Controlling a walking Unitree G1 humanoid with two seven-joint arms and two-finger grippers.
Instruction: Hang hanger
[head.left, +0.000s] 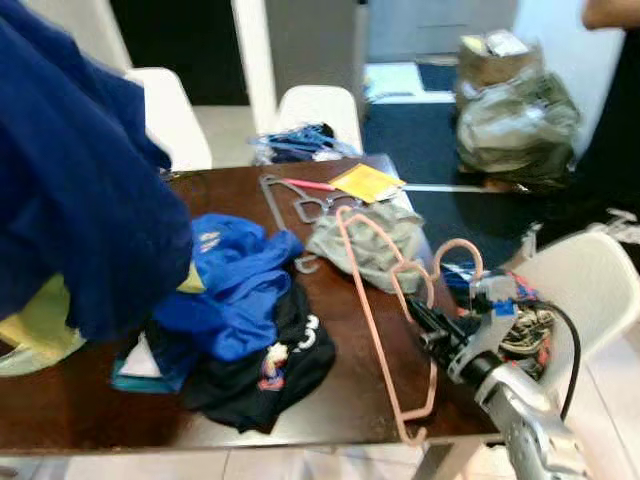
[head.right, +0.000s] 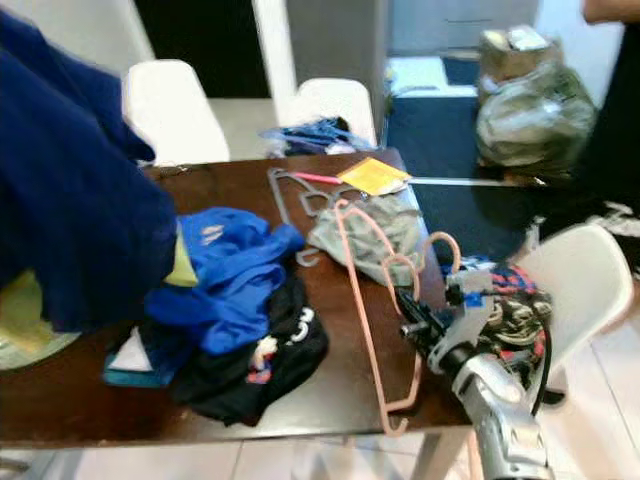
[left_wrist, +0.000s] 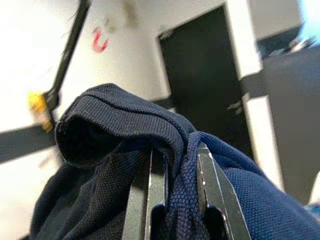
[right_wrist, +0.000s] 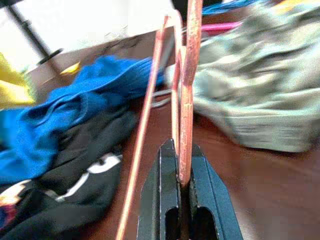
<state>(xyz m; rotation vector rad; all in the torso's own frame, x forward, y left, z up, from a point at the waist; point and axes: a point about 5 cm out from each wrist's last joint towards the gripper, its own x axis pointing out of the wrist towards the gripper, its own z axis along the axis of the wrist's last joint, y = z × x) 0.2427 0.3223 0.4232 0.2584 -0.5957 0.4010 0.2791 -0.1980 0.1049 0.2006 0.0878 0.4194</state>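
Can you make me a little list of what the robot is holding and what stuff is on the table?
right end effector: shut on the pink hanger, lifted over the table's right side
left end effector: shut on the navy shirt, held up at the left
table: dark brown wood
clothes on table: bright blue top, black garment, grey-green garment
other things on table: grey hangers, yellow paper
chairs: white chair at the right

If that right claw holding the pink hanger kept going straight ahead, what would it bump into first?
Probably the grey-green garment on the table, just beyond the pink hanger pinched in the right claw; depth is hard to judge.
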